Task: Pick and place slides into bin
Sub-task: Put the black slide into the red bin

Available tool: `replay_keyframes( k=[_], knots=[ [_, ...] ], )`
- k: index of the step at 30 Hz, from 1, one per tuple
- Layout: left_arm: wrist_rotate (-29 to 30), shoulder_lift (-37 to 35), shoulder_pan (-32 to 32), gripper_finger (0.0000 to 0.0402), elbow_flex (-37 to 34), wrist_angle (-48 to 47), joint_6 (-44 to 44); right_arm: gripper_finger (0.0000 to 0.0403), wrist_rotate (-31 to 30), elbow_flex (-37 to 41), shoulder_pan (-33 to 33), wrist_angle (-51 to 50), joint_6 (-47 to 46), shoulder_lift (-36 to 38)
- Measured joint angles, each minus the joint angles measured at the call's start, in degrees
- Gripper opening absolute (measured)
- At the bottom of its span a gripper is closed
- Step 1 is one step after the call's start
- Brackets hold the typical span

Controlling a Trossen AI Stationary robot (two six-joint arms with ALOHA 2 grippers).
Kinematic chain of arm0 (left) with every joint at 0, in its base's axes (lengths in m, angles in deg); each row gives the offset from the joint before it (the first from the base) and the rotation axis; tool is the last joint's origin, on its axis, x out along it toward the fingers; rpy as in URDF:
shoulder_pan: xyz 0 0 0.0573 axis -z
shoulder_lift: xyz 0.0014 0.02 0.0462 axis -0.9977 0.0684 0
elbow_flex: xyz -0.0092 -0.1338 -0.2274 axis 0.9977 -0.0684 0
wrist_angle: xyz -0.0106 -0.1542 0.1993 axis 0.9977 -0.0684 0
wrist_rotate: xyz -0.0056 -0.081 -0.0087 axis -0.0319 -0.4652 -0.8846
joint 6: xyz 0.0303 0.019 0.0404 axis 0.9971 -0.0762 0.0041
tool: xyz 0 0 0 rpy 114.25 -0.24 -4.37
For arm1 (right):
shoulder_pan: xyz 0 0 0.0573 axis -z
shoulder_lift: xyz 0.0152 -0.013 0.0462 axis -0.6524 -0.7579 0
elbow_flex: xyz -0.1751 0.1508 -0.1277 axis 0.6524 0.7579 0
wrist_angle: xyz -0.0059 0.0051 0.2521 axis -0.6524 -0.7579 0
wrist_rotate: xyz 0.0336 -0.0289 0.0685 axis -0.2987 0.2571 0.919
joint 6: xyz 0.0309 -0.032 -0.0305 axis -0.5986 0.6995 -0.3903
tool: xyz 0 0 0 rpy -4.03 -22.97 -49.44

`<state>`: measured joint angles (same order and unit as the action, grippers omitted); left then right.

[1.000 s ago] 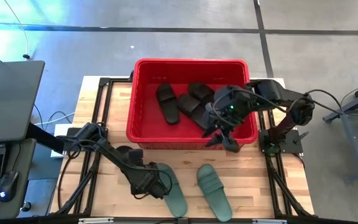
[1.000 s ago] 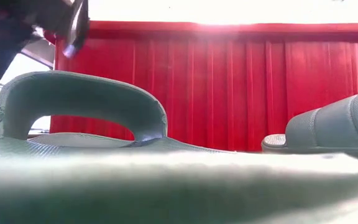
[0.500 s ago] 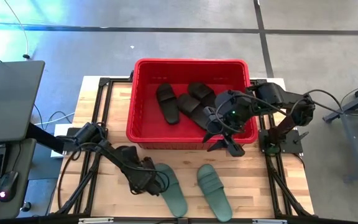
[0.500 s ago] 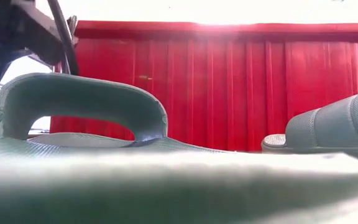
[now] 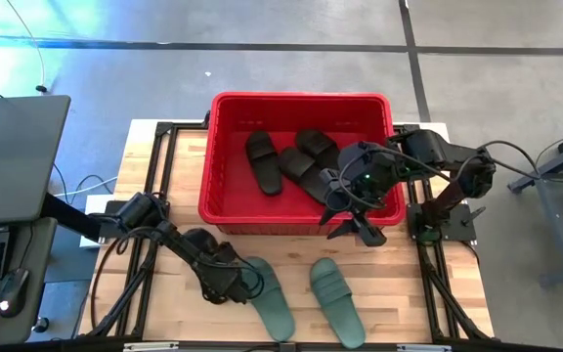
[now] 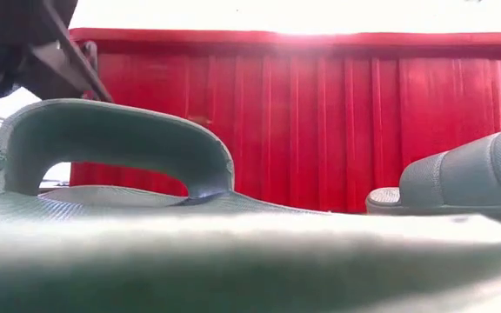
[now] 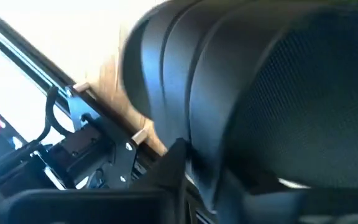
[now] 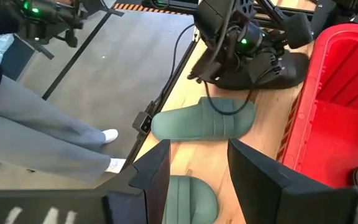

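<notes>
The red bin (image 5: 301, 97) stands at the table's far middle with three black slides (image 5: 262, 161) lying in it. Two green slides (image 5: 270, 298) (image 5: 338, 301) lie soles down on the wood near the front edge. Another black slide (image 8: 284, 70) lies on the table left of them, between the front edge and the bin's wall. My left gripper (image 5: 225, 284) is down on it, and its strap (image 7: 278, 93) fills the left wrist view. My right gripper (image 8: 197, 168) hangs open and empty above the bin's near right corner. My left gripper is shut on the black slide at its strap (image 7: 185, 124), coming slanting down from the table's left side. The strap itself hides the fingertips, so the kind of hold does not show. The slide lies on the table.
The bin's near wall (image 6: 320, 122) rises just behind the green slides (image 6: 111, 139). Black frame rails (image 5: 154, 176) run along the table's sides. A person's grey trouser leg and white shoe (image 8: 107, 135) stand on the floor past the near edge.
My left gripper has sunk toward the black slide and drifted a little toward the table's left edge, rolling as it went. My right gripper has rolled slightly in place above the bin's corner. The slides have kept still.
</notes>
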<state>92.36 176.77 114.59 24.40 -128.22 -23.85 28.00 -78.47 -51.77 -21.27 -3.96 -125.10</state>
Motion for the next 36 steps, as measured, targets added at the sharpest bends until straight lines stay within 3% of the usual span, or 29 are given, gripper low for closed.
replay_keyframes(
  k=[2, 7, 12, 15, 19, 23, 26, 30, 33, 36],
  knots=[
    [0.21, 0.02, 0.3, 0.0013, 2.28, -0.45, 1.44, 0.0149, -0.01, 0.0, 0.0, 0.0, -0.01, 0.0],
    [0.73, 0.02, 1.3, 0.0009, 11.5, 0.03, 4.62, 0.0151, -0.05, 0.0, 0.0, -0.03, -0.81, 0.0],
    [4.93, 0.04, 4.74, 0.0007, 24.78, -0.04, 4.26, 0.0147, -0.42, -0.01, -0.01, -1.71, -7.49, 0.68],
    [11.04, 0.04, 7.36, 0.0005, 33.07, 0.46, 5.31, 0.0144, -0.22, -0.02, -0.78, -2.3, -10.76, 1.75],
    [25.81, 0.02, 10.49, 0.0003, 42.75, 0.18, 6.87, 0.0142, -0.04, -0.04, -2.85, -2.64, -13.71, 3.08],
    [39.31, 0.02, 10.75, 0.0002, 51.13, 0.18, 13.73, 0.0142, -0.27, -0.04, -5.64, -2.6, -16.96, 5.26],
    [49.66, -0.02, 8.16, 0.0002, 55.76, 0.09, 22.2, 0.0142, -2.34, -0.04, -8.61, -2.6, -18.59, 6.86],
    [56.74, -1.8, 0.27, 0.0001, 55.33, -0.21, 30.18, 0.0142, -10.35, -0.04, -12.89, -2.58, -18.7, 8.45],
    [55.2, -2.82, -8.6, 0.0001, 55.39, 0.4, 33.74, 0.0142, -16.31, -0.07, -15.68, -2.62, -19.66, 8.74],
    [49.59, -2.42, -17.9, 0.0001, 55.35, 1.7, 40.06, 0.0142, -20.2, -0.07, -17.91, -3.0, -20.78, 8.76]
  ],
)
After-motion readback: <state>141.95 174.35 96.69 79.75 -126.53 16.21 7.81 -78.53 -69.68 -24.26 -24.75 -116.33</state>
